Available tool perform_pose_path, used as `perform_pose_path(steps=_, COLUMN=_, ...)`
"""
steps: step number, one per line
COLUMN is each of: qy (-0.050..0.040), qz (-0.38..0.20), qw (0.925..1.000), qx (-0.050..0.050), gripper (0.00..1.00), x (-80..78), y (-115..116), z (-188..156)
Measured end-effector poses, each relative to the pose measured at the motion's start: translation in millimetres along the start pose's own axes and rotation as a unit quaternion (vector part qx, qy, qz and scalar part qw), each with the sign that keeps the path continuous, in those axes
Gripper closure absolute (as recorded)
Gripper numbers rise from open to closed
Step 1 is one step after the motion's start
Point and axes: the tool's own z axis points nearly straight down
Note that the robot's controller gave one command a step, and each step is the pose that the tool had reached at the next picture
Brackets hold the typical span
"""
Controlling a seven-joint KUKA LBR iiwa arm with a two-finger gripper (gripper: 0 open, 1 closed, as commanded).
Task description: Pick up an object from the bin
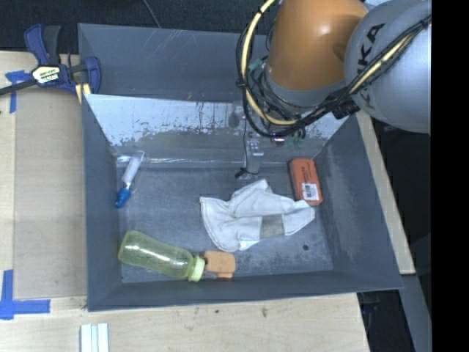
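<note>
White crumpled cloth [253, 215] lies just below the claw [248, 170] in your camera view, with its top fold near the claw tip. You can't tell if they touch, or whether the claw is apart or together. The orange box [304, 180] is just to its right. The green bottle [155, 256] is well off, below and left. The blue-tipped tube [127, 179] is well off to the left.
</note>
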Motion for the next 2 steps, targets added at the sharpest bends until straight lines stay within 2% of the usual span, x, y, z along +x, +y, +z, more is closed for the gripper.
perform_pose_path(steps=1, qy=-0.0019, qz=0.006, qw=1.0, qx=0.0, gripper=0.0, x=36.2, y=-39.7, z=54.0)
perform_pose_path(steps=2, qy=0.0029, qz=-0.041, qw=0.9992, qx=0.001, gripper=0.0, x=42.6, y=-68.8, z=79.0)
